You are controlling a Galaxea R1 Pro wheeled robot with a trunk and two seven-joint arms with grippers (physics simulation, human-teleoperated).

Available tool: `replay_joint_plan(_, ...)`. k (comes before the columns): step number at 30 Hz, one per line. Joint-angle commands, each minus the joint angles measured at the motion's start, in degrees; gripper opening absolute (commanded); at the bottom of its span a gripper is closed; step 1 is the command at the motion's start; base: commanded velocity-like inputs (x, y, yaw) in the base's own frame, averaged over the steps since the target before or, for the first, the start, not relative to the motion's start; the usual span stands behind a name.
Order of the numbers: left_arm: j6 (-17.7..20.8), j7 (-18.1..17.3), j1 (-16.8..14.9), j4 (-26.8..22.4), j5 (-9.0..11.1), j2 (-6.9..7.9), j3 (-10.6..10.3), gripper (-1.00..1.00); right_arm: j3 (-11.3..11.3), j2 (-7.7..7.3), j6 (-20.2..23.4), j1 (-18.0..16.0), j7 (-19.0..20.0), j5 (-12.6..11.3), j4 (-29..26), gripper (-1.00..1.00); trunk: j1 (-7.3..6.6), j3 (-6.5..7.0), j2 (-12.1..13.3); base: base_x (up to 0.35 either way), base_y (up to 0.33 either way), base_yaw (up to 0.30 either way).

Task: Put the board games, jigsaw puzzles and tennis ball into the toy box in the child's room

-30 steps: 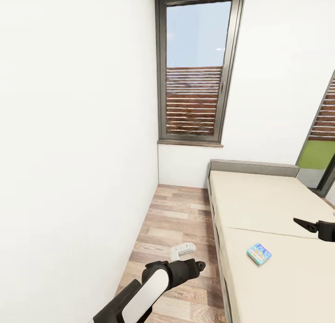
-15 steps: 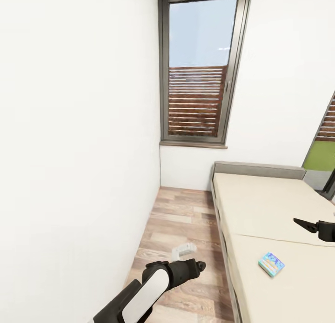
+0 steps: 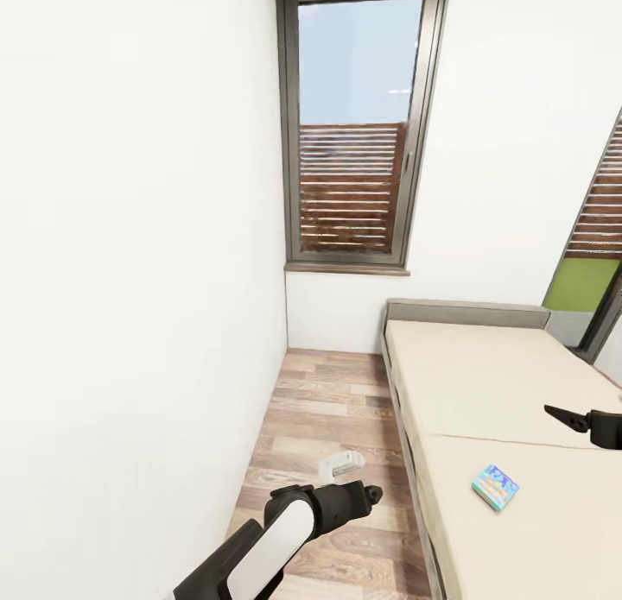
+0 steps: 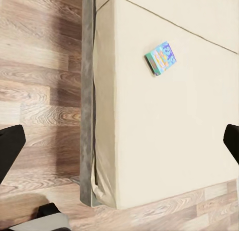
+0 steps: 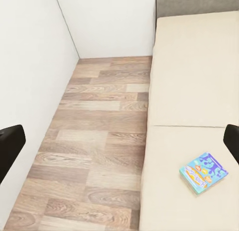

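Note:
A small blue board game [image 3: 495, 486] lies flat on the beige bed [image 3: 484, 384], near the mattress seam. It also appears in the left wrist view [image 4: 161, 58] and the right wrist view [image 5: 203, 172]. My left gripper [image 4: 122, 143] hangs open over the bed's edge and the floor, well short of the game. Its dark fingers [image 4: 10, 146] stand far apart with nothing between them. My right gripper [image 3: 566, 415] hovers over the bed beyond the game. It is open too, with its fingers [image 5: 10, 143] spread wide and empty.
A strip of wood-plank floor [image 3: 333, 410] runs between the white wall [image 3: 138, 281] on the left and the bed's dark grey frame [image 3: 402, 427]. A tall window [image 3: 354, 125] closes the far end. A second window [image 3: 596, 255] shows at the right edge.
The whole picture has swung slightly right and then back left, so the camera has moved. Both arms hold the same pose, and the blue game lies where it was on the bed.

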Motion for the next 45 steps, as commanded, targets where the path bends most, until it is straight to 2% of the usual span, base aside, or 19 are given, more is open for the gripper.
replay_joint_plan(1,0.00,0.49,-0.06,-0.07,0.48,0.00,-0.05,1.00,-0.06,0.03,0.35,-0.08,0.58,0.54,-0.05,1.00,0.04,-0.12,-0.12,0.003,0.003,-0.015)
replay_joint_plan(6,0.01,0.48,-0.06,-0.07,0.48,-0.02,-0.13,1.00,-0.06,0.06,0.35,-0.06,0.57,0.53,-0.05,1.00,0.04,-0.12,-0.12,0.030,0.076,-0.006)
replay_joint_plan(11,0.01,0.55,-0.06,-0.07,0.43,0.02,-1.16,1.00,-0.03,0.05,0.38,-0.06,0.57,0.48,-0.05,1.00,0.04,-0.10,-0.12,0.099,0.107,-0.051)
replay_joint_plan(23,-0.01,0.57,-0.06,-0.07,0.40,0.00,-1.68,1.00,0.25,-0.11,0.69,-0.06,0.57,0.48,-0.05,1.00,0.04,0.16,-0.12,0.013,0.012,-0.253)
replay_joint_plan(31,-0.01,0.54,-0.06,-0.07,0.40,-0.02,-1.90,1.00,0.54,0.35,0.53,-0.05,0.56,0.54,-0.05,1.00,0.04,0.22,-0.12,0.010,0.000,-0.085)
replay_joint_plan(45,0.01,0.57,-0.06,-0.07,0.40,0.06,-2.13,1.00,0.17,0.52,0.36,0.12,0.59,0.46,-0.05,1.00,0.04,0.22,-0.12,0.299,0.021,-0.004)
